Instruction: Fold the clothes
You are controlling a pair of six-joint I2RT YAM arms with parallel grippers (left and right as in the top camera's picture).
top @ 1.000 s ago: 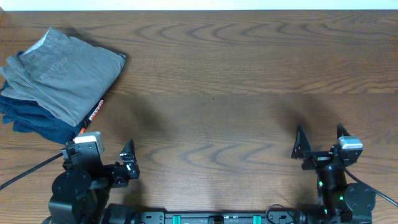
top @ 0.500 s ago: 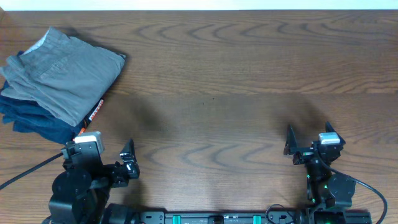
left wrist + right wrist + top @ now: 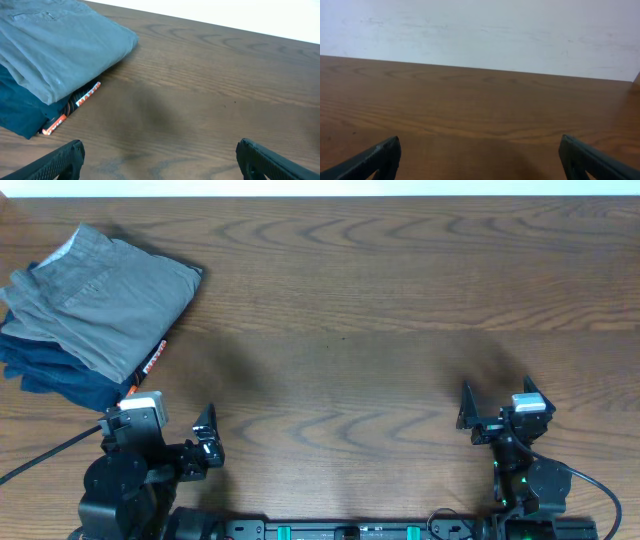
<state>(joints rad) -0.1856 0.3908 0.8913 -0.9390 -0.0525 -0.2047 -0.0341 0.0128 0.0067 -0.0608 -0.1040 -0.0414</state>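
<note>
Nearest the front edge of the counter (image 3: 350, 300), your two arms sit low and tucked in, and neither one holds anything. The left gripper (image 3: 160, 151) has its fingers spread wide apart, with only bare wood between them, and it has not stirred over the last second. The right gripper (image 3: 497, 402) is spread just as wide. It is the one thing that has changed: a second ago it sat further out to the right, and since then it has swung inward and a little forward, then held there for the last half second. You can read that as settling into a rest pose rather than a reach, since it points at bare wood, well apart from any cloth. Beyond the arms, the middle of the counter is dark brown wood grain under soft shadows. At the far left corner, the grey shorts (image 3: 100, 300) lie in a compact fold on top of a folded navy garment (image 3: 60, 380), whose orange tag (image 3: 152, 360) pokes out at the near edge. The stack has not shifted, so you may judge the folding done or nearly so. Behind the far edge, you see a plain pale wall (image 3: 480, 30).
</note>
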